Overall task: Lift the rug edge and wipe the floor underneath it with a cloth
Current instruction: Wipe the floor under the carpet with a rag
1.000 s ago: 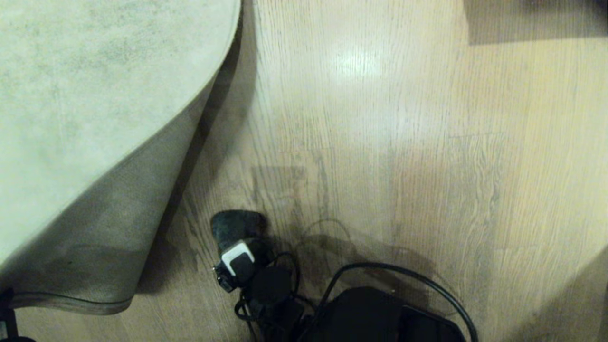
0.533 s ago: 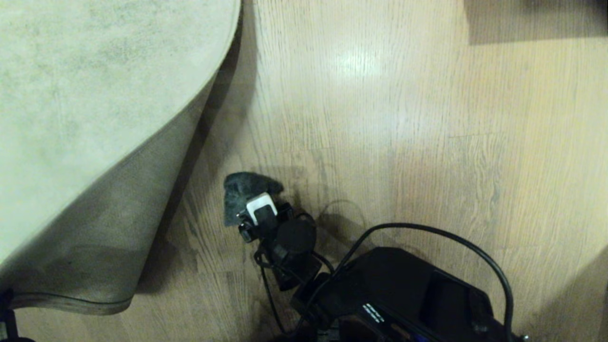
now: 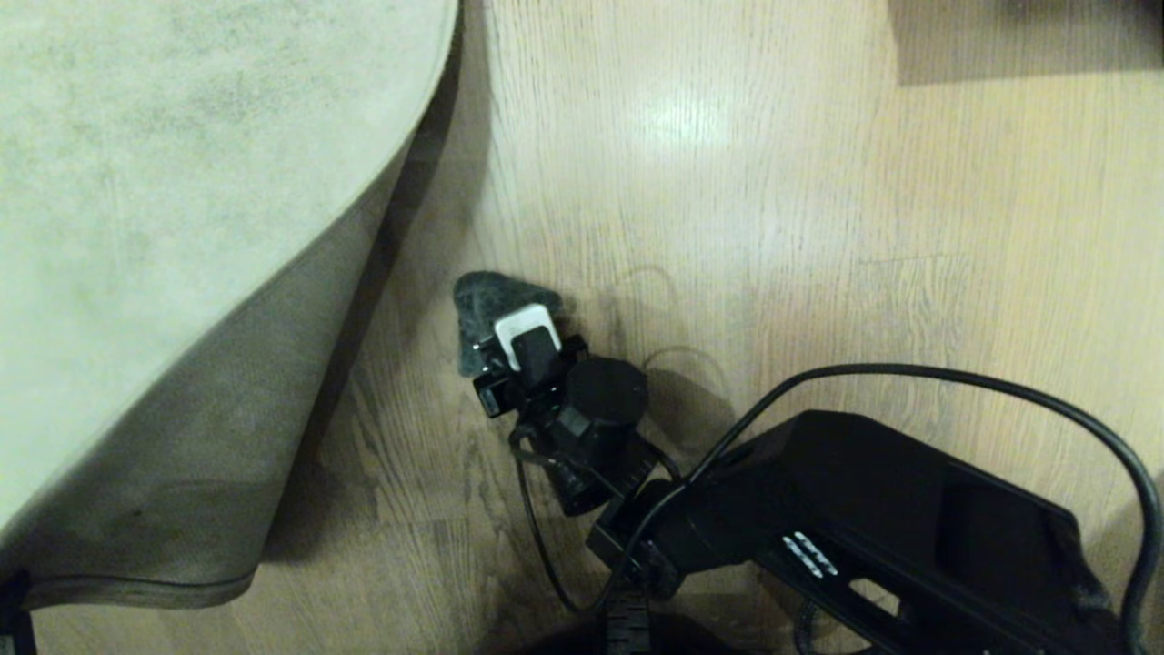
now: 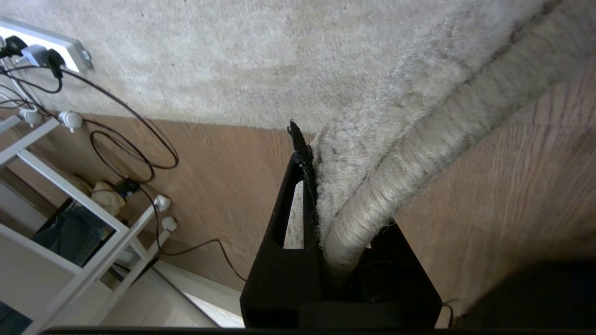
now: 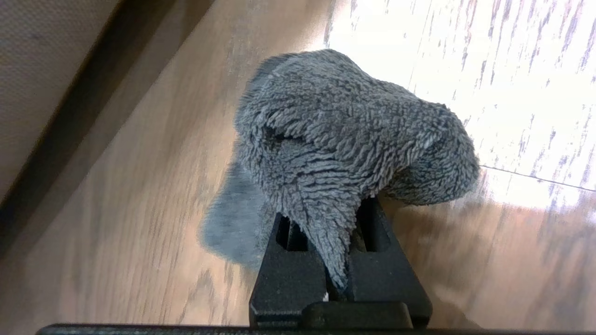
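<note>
Head view: the rug edge [image 3: 300,300], pale mottled pile over grey-brown woven backing, curls up off the glossy oak-grain floor [image 3: 818,227]. Beside it the right gripper [image 3: 509,341] presses the fuzzy dark grey cloth [image 3: 486,305] to the planks; it has slid farther out along the rug than a second ago.

Left wrist view: the left gripper [image 4: 321,218] pinches the rolled rug border.

Right wrist view: jaws clamped on the shaggy cloth.
</note>
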Tool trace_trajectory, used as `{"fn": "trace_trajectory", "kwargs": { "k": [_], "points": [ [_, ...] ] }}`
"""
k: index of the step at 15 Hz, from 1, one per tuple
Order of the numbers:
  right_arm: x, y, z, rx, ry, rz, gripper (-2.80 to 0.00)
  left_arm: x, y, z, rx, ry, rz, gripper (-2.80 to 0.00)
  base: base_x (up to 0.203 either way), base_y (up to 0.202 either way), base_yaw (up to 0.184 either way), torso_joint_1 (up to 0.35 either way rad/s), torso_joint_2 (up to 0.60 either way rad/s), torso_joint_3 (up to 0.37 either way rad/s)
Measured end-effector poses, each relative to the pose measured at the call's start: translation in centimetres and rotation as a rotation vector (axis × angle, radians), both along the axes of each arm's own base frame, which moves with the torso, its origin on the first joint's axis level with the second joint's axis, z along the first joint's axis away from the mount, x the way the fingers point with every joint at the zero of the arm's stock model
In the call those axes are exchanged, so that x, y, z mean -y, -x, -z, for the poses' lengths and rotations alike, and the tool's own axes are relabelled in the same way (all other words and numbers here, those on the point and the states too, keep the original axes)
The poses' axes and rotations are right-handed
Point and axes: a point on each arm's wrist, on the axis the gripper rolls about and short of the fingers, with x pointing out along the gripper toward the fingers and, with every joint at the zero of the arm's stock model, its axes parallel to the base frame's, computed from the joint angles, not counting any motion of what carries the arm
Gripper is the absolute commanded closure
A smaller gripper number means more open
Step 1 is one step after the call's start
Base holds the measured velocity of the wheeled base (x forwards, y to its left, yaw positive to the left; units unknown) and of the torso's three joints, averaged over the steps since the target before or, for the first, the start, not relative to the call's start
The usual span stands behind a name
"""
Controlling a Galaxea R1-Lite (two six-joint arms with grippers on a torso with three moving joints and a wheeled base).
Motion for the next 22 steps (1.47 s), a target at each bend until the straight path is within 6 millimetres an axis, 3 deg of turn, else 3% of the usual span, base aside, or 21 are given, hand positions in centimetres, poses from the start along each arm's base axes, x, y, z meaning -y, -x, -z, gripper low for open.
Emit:
{"fn": "trace_trajectory", "kwargs": {
  "k": [5, 10, 17, 19, 22],
  "points": [
    [-1.7, 5.5, 1.8, -0.088, 0.024, -0.134, 0.00, 0.5, 0.6, -0.1, 0.002, -0.001, 0.001, 0.00, 0.000, 0.000, 0.000, 0.000, 0.00, 0.000],
    [-3.7, 8.0, 6.3, -0.172, 0.080, -0.211, 0.00, 0.6, 0.7, -0.1, 0.003, 0.000, 0.005, 0.00, 0.000, 0.000, 0.000, 0.000, 0.00, 0.000],
    [-5.9, 6.7, 10.7, -0.177, 0.078, -0.207, 0.00, 0.7, 0.7, 0.0, -0.005, 0.005, 0.004, 0.00, 0.000, 0.000, 0.000, 0.000, 0.00, 0.000],
    [-6.1, 5.4, 11.4, -0.169, 0.064, -0.188, 0.00, 0.7, 0.7, 0.0, -0.006, 0.005, 0.003, 0.00, 0.000, 0.000, 0.000, 0.000, 0.00, 0.000],
    [-5.5, 2.1, 11.6, -0.153, 0.035, -0.125, 0.00, 0.7, 0.7, 0.0, -0.008, 0.003, 0.000, 0.00, 0.000, 0.000, 0.000, 0.000, 0.00, 0.000]
  ]
}}
